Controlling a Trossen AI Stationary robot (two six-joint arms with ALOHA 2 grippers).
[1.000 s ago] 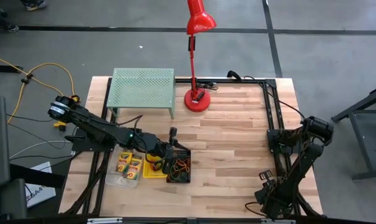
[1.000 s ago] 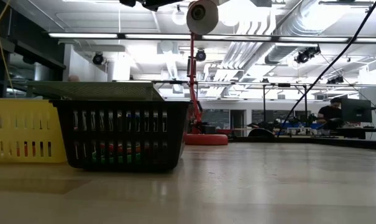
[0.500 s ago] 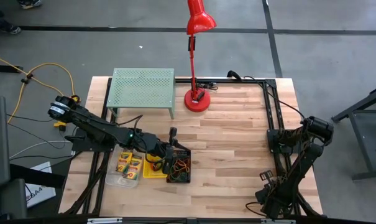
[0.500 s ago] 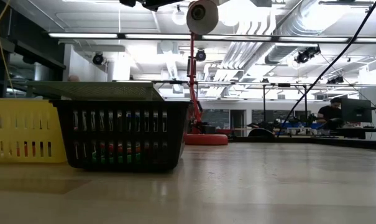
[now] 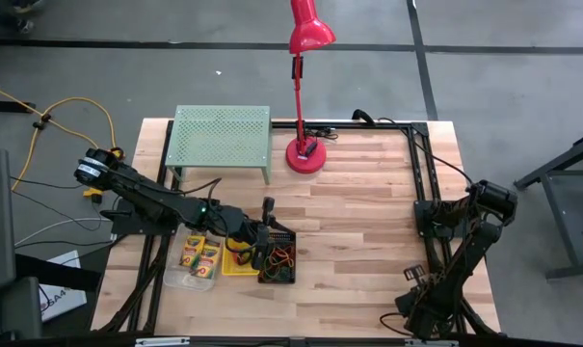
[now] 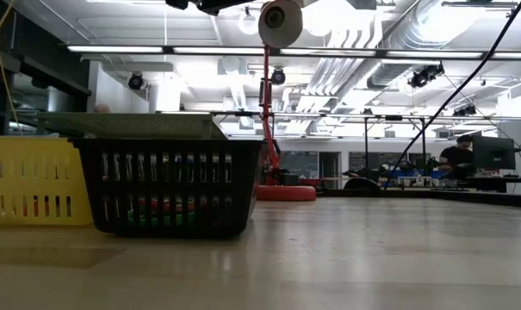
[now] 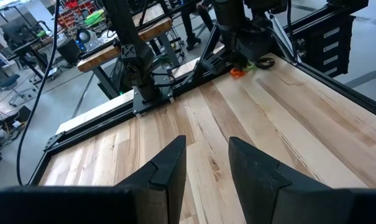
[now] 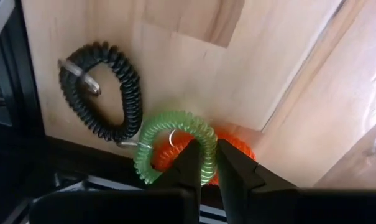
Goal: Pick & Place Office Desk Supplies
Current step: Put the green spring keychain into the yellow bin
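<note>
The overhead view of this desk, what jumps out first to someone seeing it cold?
The tall red desk lamp at the table's far edge stands out, with the light-green rack beside it. Near the front left, the left tool hangs over the black mesh bin, next to the yellow bin and crayon boxes. At the right, the right tool pinches a green coiled loop.

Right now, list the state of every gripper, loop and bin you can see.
left gripper: open, empty.
right gripper: shut on green loop.
green loop: pinched, lying over orange loop.
orange loop: flat, ungripped.
black loop: lying free on table.
black mesh bin: upright, things inside.
yellow bin: upright.
</note>
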